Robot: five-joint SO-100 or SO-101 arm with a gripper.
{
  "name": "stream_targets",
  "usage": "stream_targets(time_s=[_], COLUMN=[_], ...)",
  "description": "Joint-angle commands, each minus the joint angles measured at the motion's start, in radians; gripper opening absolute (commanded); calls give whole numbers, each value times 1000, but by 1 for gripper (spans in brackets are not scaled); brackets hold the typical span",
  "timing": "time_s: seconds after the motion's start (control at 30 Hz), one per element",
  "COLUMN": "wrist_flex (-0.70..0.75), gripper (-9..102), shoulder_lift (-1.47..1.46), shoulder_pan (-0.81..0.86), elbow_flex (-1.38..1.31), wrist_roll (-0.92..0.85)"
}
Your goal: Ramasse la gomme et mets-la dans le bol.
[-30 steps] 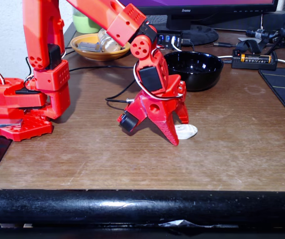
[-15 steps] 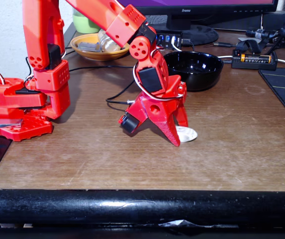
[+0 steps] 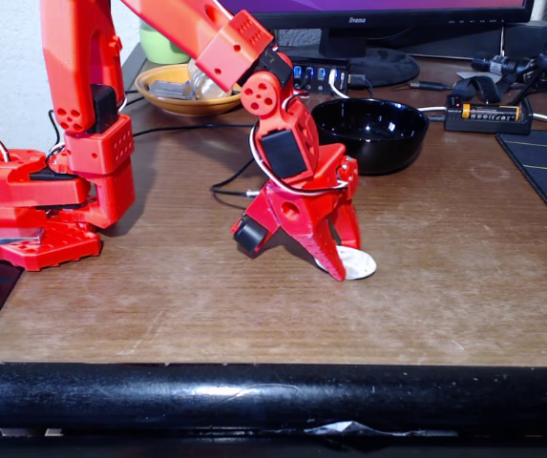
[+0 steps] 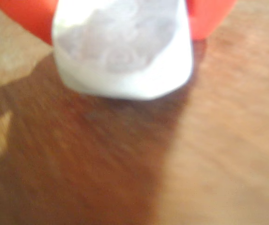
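Fixed view: red hand [image 3: 343,256] is down at the brown bench [image 3: 158,296], its two fingers closed around the white eraser [image 3: 356,264], which lies at bench level between the fingertips, in front of the black bowl [image 3: 373,134] and apart from it. Wrist view: eraser [image 4: 125,51] sits pinched between red fingers [image 4: 26,16], blurred, its lower edge at the wood. Orange dish [image 3: 182,95] stands behind the arm.

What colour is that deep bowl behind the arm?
Glossy black bowl, clearest in the fixed view.
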Motion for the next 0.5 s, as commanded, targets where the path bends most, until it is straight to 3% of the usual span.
stream_targets(time_s=[0.0, 0.47], wrist_flex=[29, 373], gripper=[-6, -6], shoulder_lift=[204, 876], shoulder_pan=[15, -69], elbow_flex=[0, -83], wrist_roll=[225, 676])
